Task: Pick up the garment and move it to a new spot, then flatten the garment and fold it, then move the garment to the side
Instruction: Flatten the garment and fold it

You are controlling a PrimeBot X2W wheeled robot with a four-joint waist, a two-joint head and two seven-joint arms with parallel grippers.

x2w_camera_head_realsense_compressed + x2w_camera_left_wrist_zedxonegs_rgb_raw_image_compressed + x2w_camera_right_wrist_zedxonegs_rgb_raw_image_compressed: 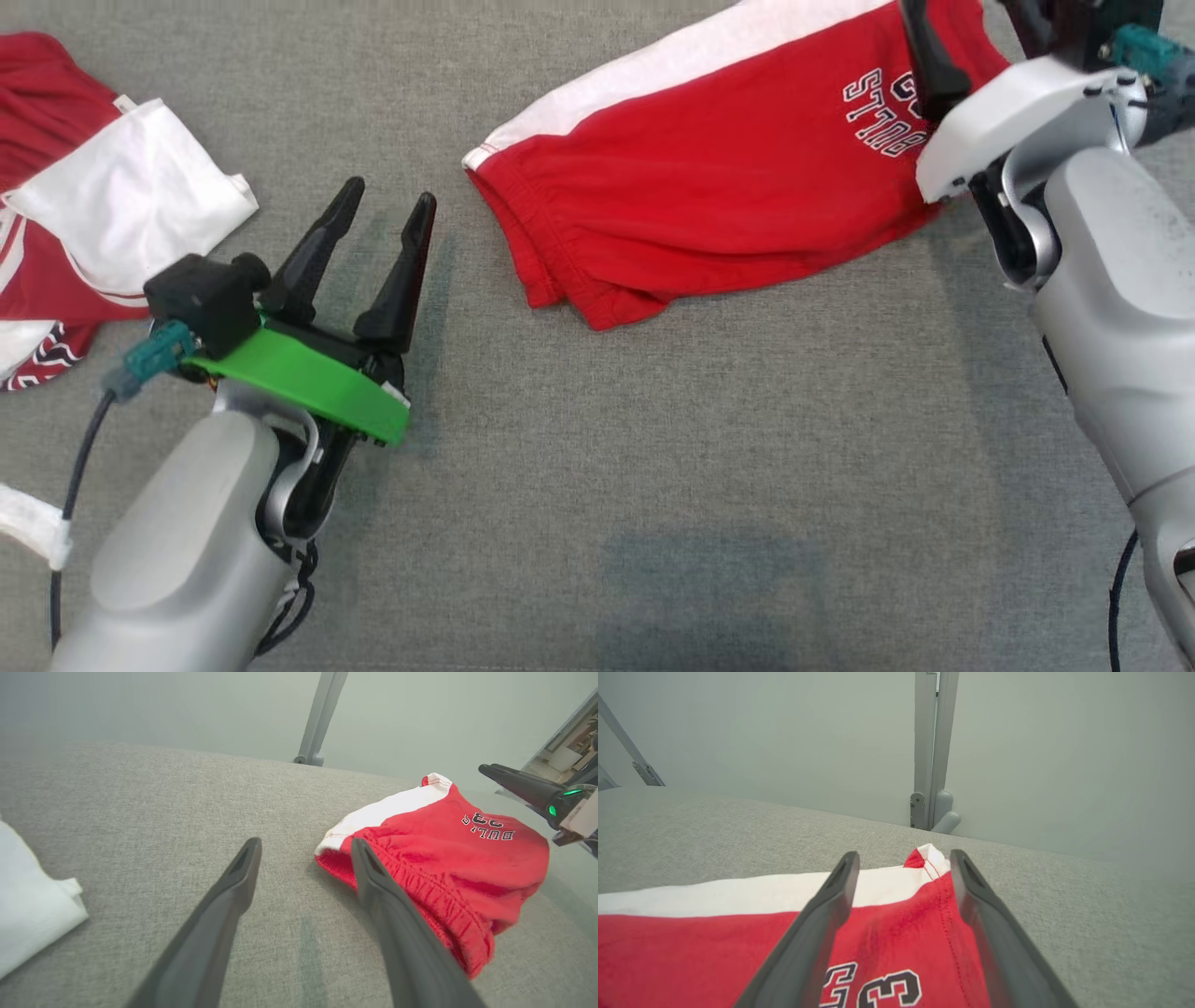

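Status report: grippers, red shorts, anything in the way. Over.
Left gripper open, empty, beside red shorts. Right gripper open over their hem corner. Shorts folded on grey cloth. Other garments off left, nothing blocking.

This looks like a robot lab or test cell. The desk [653,485] is covered all over in plain grey cloth. Behind it stand bare pale-grey panels [784,732], with grey metal posts [930,751] and screwed brackets in front of them. Clothes lie on the cloth: red-and-white shorts [709,187] and a heap of clothes [103,205]. A gap [570,746] at one panel's edge shows a blurred room beyond.
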